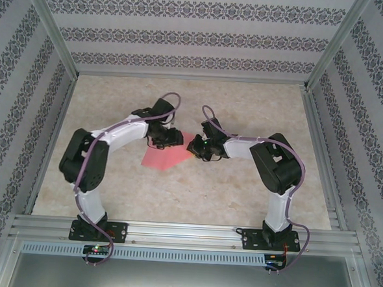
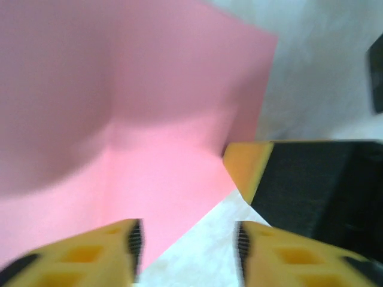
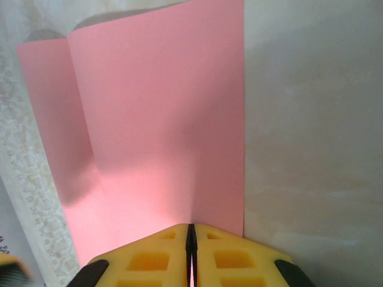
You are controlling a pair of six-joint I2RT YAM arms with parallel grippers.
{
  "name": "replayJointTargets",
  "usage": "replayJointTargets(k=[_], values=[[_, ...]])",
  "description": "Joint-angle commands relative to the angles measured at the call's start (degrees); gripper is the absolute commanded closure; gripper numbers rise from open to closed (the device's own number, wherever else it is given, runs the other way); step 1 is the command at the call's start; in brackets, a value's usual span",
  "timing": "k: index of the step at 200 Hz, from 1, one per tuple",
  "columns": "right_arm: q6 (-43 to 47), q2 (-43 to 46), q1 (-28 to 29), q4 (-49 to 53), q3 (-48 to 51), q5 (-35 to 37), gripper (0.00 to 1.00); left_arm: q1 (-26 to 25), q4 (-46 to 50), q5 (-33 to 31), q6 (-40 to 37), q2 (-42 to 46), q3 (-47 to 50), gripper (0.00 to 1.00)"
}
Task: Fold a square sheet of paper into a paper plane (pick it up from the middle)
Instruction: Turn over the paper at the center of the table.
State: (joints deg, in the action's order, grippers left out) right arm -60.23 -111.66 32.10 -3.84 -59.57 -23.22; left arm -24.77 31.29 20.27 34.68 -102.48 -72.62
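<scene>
The salmon-pink sheet of paper (image 1: 165, 158) lies mid-table between the two grippers, partly lifted and bent along a crease. My right gripper (image 1: 196, 148) is shut on the sheet's near edge; in the right wrist view its yellow fingertips (image 3: 191, 239) meet with a pink sliver between them, and the paper (image 3: 161, 119) rises ahead. My left gripper (image 1: 167, 139) stands open over the sheet's far side. In the left wrist view its gripper (image 2: 188, 248) straddles a corner edge of the paper (image 2: 167, 119) without touching it. The right gripper's yellow finger (image 2: 246, 167) shows at the right there.
The beige marbled table (image 1: 240, 192) is fenced by aluminium frame posts (image 1: 52, 135) and patterned walls on three sides. A metal rail (image 1: 186, 234) runs along the near edge by the arm bases. Open tabletop lies in front of and behind the paper.
</scene>
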Motion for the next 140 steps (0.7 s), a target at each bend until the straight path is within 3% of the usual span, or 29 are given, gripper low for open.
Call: replayJointTargets(k=[1,24,47,140], values=[[1.3,-1.2,-0.1,3.1,-0.5,1.1,0.89,4.0,-1.6,-3.6,3.8,3.0,4.5,0.27],[1.5,-1.3,-0.1,3.2,-0.5,1.0,0.89,5.9,-1.0,-4.0,5.2,4.0,7.8,0.08],[1.8,-1.3,-0.1,3.1,-0.3,1.0,0.89,6.1,-0.6,-4.4,5.6,3.8,9.4,0.01],[1.4,-1.8,0.1,2.5,-0.1,0.9,0.89,6.0,-2.9,1.1,4.0,-0.4,10.3,0.0]])
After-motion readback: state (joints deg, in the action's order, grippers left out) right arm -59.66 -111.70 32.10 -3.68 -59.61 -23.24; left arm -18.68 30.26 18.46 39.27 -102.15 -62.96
